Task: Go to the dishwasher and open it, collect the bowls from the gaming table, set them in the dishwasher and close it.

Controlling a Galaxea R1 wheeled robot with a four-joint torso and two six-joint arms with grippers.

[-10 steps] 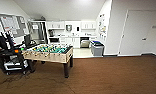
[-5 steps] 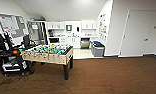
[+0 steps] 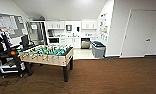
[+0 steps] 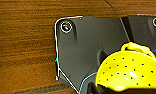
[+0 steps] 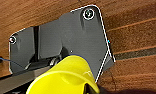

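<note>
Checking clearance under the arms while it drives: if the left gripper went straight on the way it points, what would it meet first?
Likely the robot's own dark base plate right beneath the yellow perforated bowl; beyond it lies brown floor. Depth is unclear.

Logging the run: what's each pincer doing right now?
Left: holding a yellow colander.
Right: holding a yellow bowl.

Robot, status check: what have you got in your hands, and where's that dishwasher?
Yellow perforated bowl by left wrist, yellow bowl by right; grip unclear. Dishwasher far ahead in kitchenette, looks open. Football table ahead left, grey bin beside the route.
</note>
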